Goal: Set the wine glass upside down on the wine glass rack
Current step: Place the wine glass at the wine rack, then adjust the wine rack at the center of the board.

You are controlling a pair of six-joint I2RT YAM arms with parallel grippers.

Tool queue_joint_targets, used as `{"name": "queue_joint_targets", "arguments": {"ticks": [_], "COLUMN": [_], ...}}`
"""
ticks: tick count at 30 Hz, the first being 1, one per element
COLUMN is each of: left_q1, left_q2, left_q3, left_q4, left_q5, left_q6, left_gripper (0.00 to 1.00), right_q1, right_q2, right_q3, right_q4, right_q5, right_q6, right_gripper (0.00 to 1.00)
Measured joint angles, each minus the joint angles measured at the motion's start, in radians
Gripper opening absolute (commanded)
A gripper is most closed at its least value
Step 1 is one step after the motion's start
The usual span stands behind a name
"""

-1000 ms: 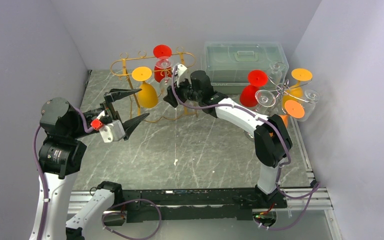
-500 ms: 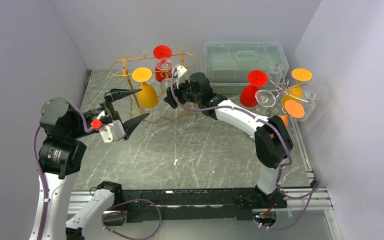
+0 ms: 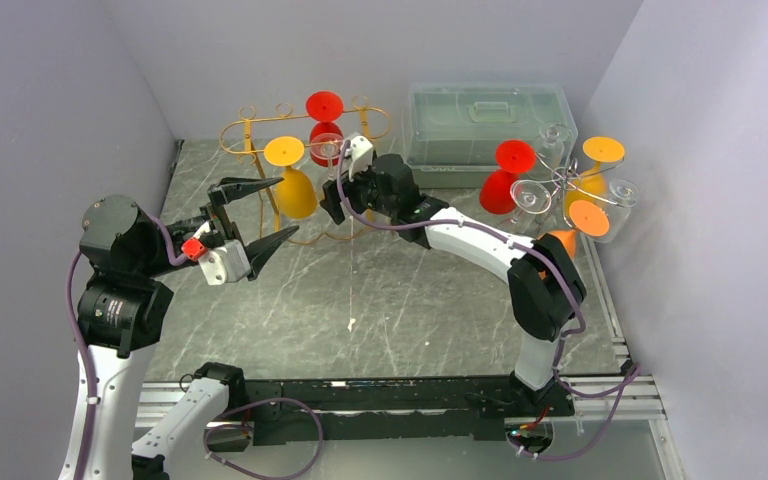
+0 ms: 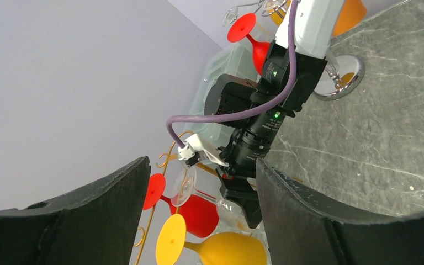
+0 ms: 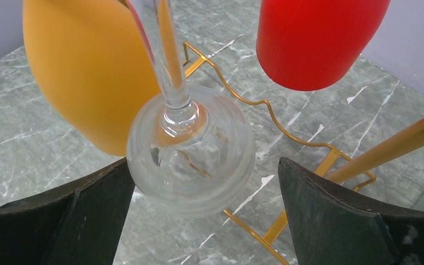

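Observation:
A clear wine glass [image 5: 190, 160] hangs upside down on the gold wire rack [image 5: 243, 99], its stem rising between a yellow glass [image 5: 83, 77] and a red glass [image 5: 314, 38]. My right gripper [image 5: 204, 221] is open around its bowl: the left finger lies close against the bowl and the right finger stands well apart. In the top view the clear glass's base [image 3: 326, 148] shows at the rack [image 3: 250, 135], with the right gripper [image 3: 335, 195] just below it. My left gripper [image 3: 285, 208] hovers open and empty to the left of the rack. The left wrist view shows the clear base [image 4: 183, 186].
A clear lidded plastic box [image 3: 485, 120] stands at the back. To the right, a second rack [image 3: 560, 185] holds red, orange and clear glasses. Grey walls close in the left, back and right sides.
The right gripper's jaws have opened off the clear glass, which now hangs on the rack. The right wrist has shifted slightly left. The left arm has not moved.

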Motion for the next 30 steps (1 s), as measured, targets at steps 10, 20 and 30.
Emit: {"name": "queue_joint_targets", "arguments": {"ticks": [10, 20, 30], "left_q1": [0.000, 0.000, 0.000], "left_q2": [0.000, 0.000, 0.000], "left_q3": [0.000, 0.000, 0.000], "left_q4": [0.000, 0.000, 0.000], "left_q5": [0.000, 0.000, 0.000], "left_q6": [0.000, 0.000, 0.000], "left_gripper": [0.75, 0.75, 0.75], "right_q1": [0.022, 0.090, 0.194], "right_q2": [-0.066, -0.288, -0.584], "right_q3": [-0.039, -0.134, -0.501], "right_q4": [-0.082, -0.303, -0.420], "right_q5": [0.055, 0.115, 0.290], "right_q6": [0.013, 0.072, 0.281], "right_gripper": [1.00, 1.00, 0.15]}}
